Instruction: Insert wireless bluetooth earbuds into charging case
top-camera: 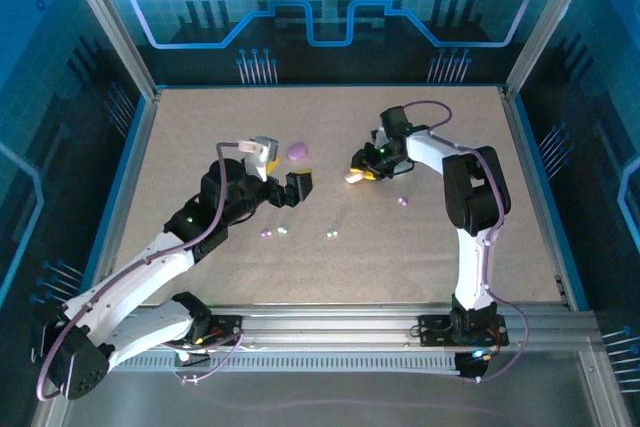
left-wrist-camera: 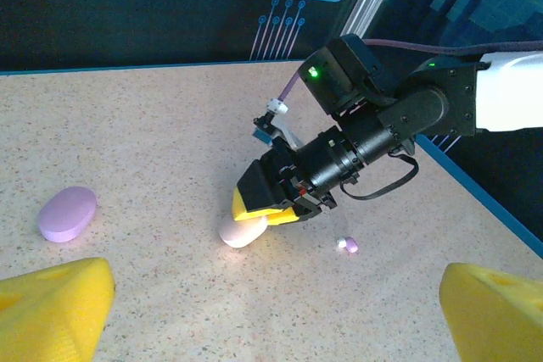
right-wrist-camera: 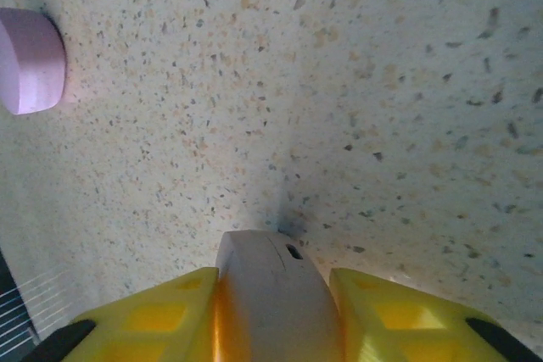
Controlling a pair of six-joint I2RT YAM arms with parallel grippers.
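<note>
Tiny purple and mint earbuds (top-camera: 282, 231) lay loose on the counter (top-camera: 200, 127); the closed pale pink case (left-wrist-camera: 242, 231) and the purple case (top-camera: 297, 151) sat well apart.

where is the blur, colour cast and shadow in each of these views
Top external: blue cast on the back wall, speckled tabletop evenly lit. Left wrist: yellow fingertips blurred at the bottom corners. Right wrist: pale pink pebble-shaped case soft, dark shadow just ahead of it.
</note>
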